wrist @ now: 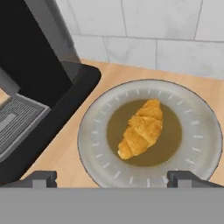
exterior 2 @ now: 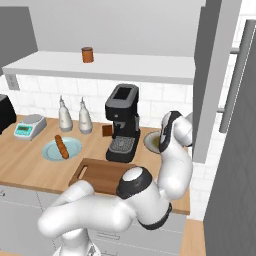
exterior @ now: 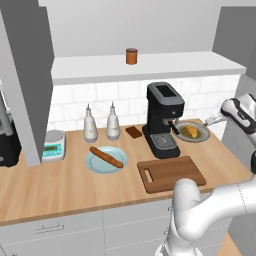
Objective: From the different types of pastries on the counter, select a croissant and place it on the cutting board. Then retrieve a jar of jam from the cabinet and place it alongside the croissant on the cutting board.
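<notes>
Fingertips [wrist: 41, 177] of end effector [wrist: 112, 178] — spread wide, nothing between them, hovering above croissant [wrist: 141, 128]. Croissant: centred on grey plate [wrist: 197, 144], long axis diagonal in hand view, one tip toward tiled wall, other toward end effector. Plate on desk [exterior: 60, 185] just beside coffee machine [exterior: 162, 117]. Cutting board [exterior: 172, 172] — near desk's front edge, bare. Jar of jam [exterior: 131, 56] upright on cabinet shelf [exterior: 90, 67].

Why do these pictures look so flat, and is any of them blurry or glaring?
Left base view: even, soft light, only faint shadows under the black coffee machine and dark brown wooden cutting board; no glare. Right base view: same flat light, slightly soft detail. Hand view: sharpest, the golden crescent croissant crisp on its grey plate, with no bright reflections.
</notes>
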Robot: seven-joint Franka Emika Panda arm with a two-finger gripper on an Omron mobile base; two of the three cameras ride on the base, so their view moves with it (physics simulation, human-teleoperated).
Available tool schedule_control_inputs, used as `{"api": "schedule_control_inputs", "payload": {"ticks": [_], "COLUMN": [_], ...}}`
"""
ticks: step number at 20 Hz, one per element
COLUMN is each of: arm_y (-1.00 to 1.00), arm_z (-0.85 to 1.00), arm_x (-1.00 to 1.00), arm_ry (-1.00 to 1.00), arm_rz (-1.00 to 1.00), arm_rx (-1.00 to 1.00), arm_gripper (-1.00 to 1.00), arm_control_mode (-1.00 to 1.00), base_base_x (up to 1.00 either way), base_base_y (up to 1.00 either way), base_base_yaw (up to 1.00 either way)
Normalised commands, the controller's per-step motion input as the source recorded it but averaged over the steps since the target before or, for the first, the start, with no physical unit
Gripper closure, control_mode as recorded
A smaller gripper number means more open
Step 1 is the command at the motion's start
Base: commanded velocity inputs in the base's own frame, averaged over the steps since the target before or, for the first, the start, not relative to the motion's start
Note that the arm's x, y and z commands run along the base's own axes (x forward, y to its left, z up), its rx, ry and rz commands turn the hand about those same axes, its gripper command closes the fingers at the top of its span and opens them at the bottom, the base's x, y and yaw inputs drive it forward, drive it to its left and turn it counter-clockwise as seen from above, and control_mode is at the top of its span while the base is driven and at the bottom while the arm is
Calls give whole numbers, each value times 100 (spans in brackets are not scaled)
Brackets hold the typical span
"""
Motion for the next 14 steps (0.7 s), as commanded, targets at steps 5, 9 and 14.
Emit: {"api": "schedule_control_inputs", "payload": {"ticks": [5, 9, 14], "arm_y": [0, 24, 15], "arm_z": [-1, -19, -20], "arm_x": [0, 0, 14], "arm_ry": [5, 12, 8], "arm_rz": [-8, -10, -21], "arm_rx": [0, -1, -3], "arm_gripper": [-100, -100, -100], "arm_control_mode": [-100, -100, -100], "base_base_x": [0, 0, 0], "base_base_y": [0, 0, 0], "base_base_yaw": [0, 0, 0]}}
